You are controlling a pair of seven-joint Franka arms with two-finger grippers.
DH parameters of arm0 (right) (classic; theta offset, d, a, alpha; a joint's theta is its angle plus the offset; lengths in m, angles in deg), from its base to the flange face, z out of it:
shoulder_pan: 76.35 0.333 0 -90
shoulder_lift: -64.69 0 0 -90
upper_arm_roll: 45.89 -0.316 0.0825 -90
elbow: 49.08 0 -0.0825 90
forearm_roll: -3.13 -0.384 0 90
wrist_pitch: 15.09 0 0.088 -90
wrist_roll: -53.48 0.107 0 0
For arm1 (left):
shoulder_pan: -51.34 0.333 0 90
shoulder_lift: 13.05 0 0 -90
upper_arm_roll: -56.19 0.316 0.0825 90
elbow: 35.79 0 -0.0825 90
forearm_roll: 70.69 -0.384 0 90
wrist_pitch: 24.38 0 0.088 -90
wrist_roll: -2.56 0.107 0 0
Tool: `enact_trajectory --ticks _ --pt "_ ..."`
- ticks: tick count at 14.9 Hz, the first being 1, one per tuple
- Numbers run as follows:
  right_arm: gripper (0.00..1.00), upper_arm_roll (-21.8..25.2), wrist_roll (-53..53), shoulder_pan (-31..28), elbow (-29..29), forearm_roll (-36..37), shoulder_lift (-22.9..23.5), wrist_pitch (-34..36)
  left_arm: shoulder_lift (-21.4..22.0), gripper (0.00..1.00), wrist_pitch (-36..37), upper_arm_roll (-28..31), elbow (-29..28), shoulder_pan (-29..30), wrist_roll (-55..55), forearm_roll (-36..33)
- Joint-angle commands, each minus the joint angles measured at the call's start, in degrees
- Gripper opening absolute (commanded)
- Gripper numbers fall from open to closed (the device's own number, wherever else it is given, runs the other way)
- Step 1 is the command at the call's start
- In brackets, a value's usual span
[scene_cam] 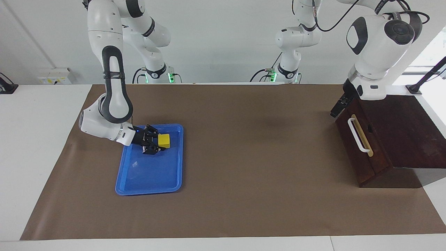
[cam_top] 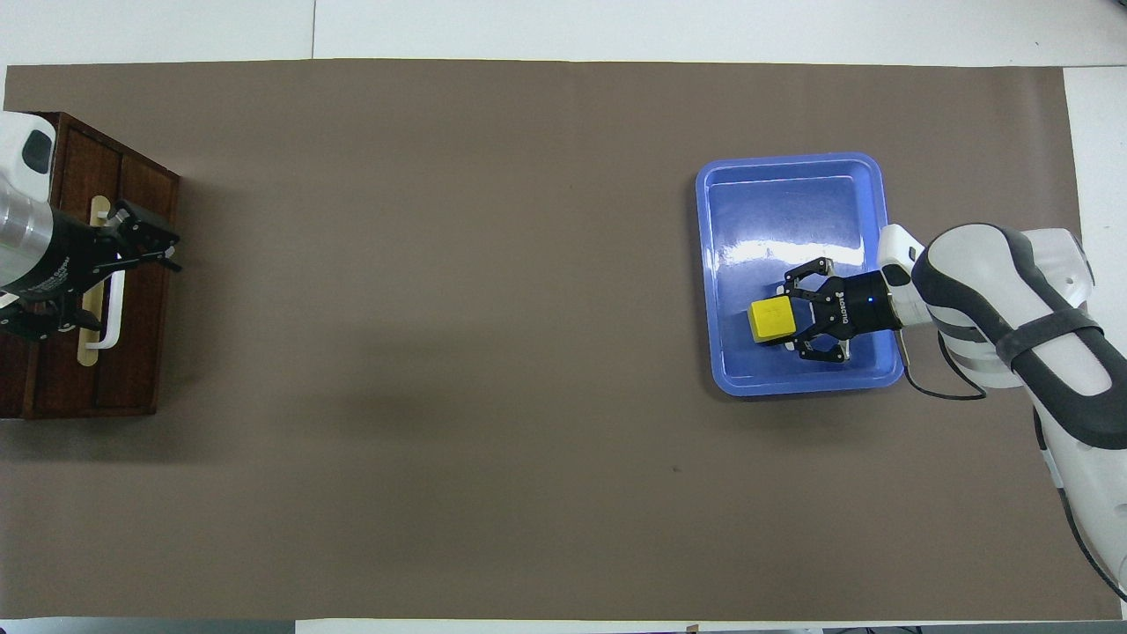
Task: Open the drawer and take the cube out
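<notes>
Over the blue tray (scene_cam: pixel 150 181), toward the right arm's end of the table, your right gripper (scene_cam: pixel 157 142) pinches the yellow cube (scene_cam: pixel 163 140) between its fingers, low above the tray floor; whether the cube touches the floor I cannot tell. So the cube is out of the drawer (scene_cam: pixel 360 146), which looks shut, its white handle (scene_cam: pixel 358 135) flush on the front of the dark wooden box (scene_cam: pixel 404 136) at the left arm's end.

The step in hand seems to be setting the cube down. Lower it until its underside sits flat on the tray, then spread the fingers evenly so neither side drags it. Lift away along the gripper's own axis, not sideways.

Watch the rims: the cube sits in the half of the tray nearer to the robots, and the wrist crosses the rim on the right arm's side, so keep your retreat high enough to clear that edge. The tray's farther half is bare and gives room.

Your left gripper (scene_cam: pixel 337 108) hangs over the box's corner by the drawer front, touching nothing; its fingers stand wide open. Wide brown mat (scene_cam: pixel 258 195) lies between the arms.
</notes>
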Motion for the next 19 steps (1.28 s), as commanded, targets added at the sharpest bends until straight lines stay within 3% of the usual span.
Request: enact_trajectory --ticks 1,4,6,9,10,16,19 --pt "0.0 -0.5 -1.4 -0.4 -2.6 0.2 -1.7 -2.4 -1.5 1.0 3.1 1.3 2.3 -1.7 9.0 2.0" --pt "0.0 -0.6 -1.4 -0.4 -2.6 0.0 -1.7 -2.4 -1.4 1.0 4.8 1.0 3.0 -1.7 17.7 1.9" --pt "0.18 -0.6 -1.4 -0.3 -2.6 0.0 -1.7 -2.4 -0.2 1.0 5.4 0.9 1.5 -1.8 21.2 2.2" --pt "0.86 -0.6 -1.3 -0.4 -2.6 -0.1 -1.7 -2.2 -0.5 1.0 7.9 1.0 3.0 -2.1 25.7 2.2" --pt "1.0 -0.6 -1.3 -0.4 -2.5 -0.1 -1.7 -2.1 -0.5 1.0 8.2 1.1 3.1 -2.2 25.6 2.3" --pt "1.0 -0.6 -0.7 -0.4 -2.1 -0.2 -1.7 -1.3 -0.2 1.0 10.0 2.5 3.7 -4.5 25.8 2.3" --pt "1.0 -0.5 3.7 -0.5 0.0 -0.3 -2.1 2.3 -0.3 1.0 10.2 2.4 4.4 -4.5 28.0 2.2"
